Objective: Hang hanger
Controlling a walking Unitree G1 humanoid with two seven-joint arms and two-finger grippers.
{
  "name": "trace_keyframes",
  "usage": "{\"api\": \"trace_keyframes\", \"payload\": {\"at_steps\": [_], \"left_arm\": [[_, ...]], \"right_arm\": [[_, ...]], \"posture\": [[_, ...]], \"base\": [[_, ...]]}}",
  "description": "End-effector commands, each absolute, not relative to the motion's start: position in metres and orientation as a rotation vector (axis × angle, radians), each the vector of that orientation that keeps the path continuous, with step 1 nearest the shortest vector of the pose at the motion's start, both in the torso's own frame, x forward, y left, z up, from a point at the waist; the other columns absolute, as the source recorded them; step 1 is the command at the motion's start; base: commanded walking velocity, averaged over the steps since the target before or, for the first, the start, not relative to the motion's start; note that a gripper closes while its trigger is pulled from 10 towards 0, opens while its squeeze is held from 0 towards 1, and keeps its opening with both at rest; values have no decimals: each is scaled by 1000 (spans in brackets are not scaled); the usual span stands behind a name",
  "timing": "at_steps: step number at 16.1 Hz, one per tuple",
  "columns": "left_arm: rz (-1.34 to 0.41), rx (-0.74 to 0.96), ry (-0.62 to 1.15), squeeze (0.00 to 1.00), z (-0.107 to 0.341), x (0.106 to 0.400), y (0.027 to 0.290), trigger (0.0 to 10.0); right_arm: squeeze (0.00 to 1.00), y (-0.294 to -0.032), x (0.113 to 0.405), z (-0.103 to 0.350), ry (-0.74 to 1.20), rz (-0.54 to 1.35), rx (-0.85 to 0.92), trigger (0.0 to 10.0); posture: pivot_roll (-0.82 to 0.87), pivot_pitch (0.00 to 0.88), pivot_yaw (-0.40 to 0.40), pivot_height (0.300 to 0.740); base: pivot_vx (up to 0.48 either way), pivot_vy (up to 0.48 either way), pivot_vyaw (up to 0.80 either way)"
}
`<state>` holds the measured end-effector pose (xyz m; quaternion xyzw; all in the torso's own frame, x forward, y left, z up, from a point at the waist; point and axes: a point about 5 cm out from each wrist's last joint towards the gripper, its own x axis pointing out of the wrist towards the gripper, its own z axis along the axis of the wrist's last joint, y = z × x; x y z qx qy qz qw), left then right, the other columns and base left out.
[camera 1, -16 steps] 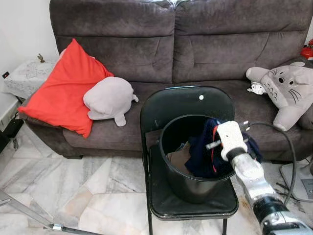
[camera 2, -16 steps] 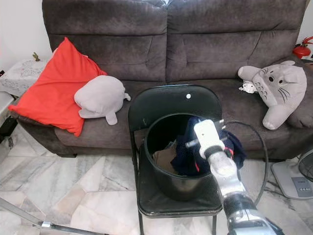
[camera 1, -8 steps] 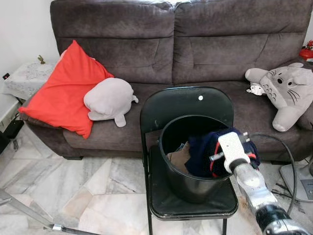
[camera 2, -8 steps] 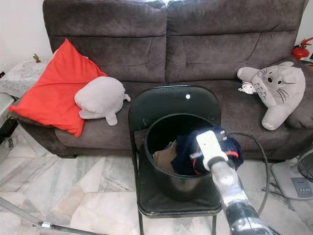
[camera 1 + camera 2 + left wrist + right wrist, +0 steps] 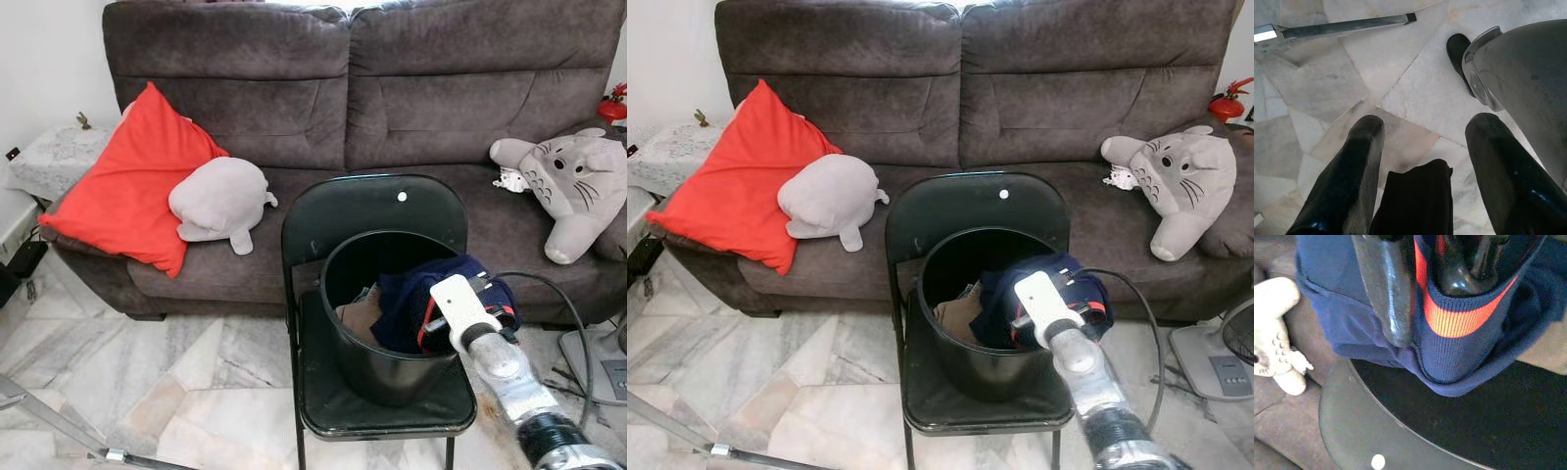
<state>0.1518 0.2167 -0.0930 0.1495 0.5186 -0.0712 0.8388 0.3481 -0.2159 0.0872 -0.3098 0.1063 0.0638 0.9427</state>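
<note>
Lower now: right gripper [image 5: 1440,289], navy garment [image 5: 421,304], bucket [image 5: 377,372].

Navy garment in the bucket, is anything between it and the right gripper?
Nothing visible does: the right gripper has its fingers pinched on the orange-striped band of the navy garment, over the black bucket.

Both eye views look forward and down from the head at a sofa [image 5: 353,108], with a chair [image 5: 377,220] carrying a bucket [image 5: 965,338] in front; they share that scene. The left wrist view points down, close over the floor [image 5: 1400,63]. The right wrist view sits tight against blue cloth [image 5: 1352,318] above the chair back.
</note>
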Motion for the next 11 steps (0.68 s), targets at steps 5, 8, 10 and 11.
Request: {"api": "trace_keyframes", "payload": {"at_steps": [5,8,10,11], "left_arm": [[-151,312,1125,0,-95,145,220,10000],[-154,314,1127,0,-95,145,220,10000],[-155,315,1127,0,-95,145,220,10000],[-157,316,1129,0,-95,145,220,10000]], "right_arm": [[769,-228,344,84,303,161,-815,10000],[0,-228,345,84,309,199,-931,10000],[0,-227,345,84,316,222,-982,10000],[0,-226,345,84,324,253,-1046,10000]], "posture": [[-72,81,68,740],[-73,81,68,740],[-72,82,68,740],[-75,82,69,740]], "base": [[0,0,0],[0,0,0],[0,0,0],[0,0,0]]}}
